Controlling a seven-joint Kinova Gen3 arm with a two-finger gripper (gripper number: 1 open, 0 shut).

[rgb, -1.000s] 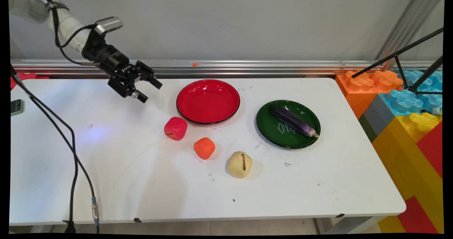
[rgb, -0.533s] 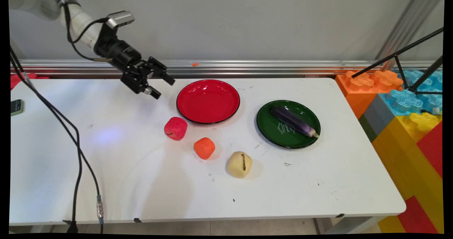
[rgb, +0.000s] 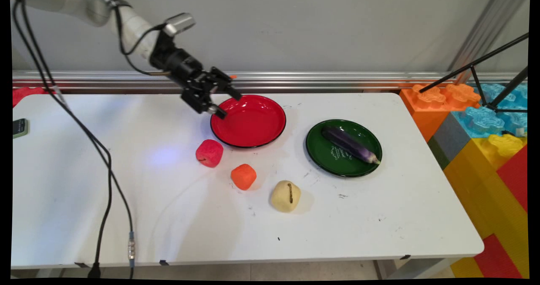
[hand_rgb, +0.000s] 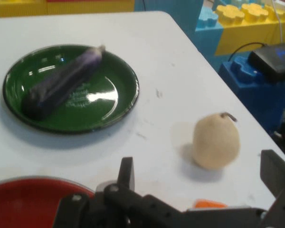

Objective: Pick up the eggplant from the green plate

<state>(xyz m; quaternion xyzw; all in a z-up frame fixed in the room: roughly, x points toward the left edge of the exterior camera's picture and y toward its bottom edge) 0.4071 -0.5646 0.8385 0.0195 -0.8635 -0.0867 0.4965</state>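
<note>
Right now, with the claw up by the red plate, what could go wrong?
The open claw hangs over the red plate's left rim; dropping straight down, a finger could catch the rim and tip or slide it. The hanging black cable crosses the table and might drag toward the red fruit.

Tool over the red plate's rim

The tool (rgb: 226,104) hangs, fingers spread, over the empty red plate (rgb: 248,120)'s left rim, holding nothing.
</note>
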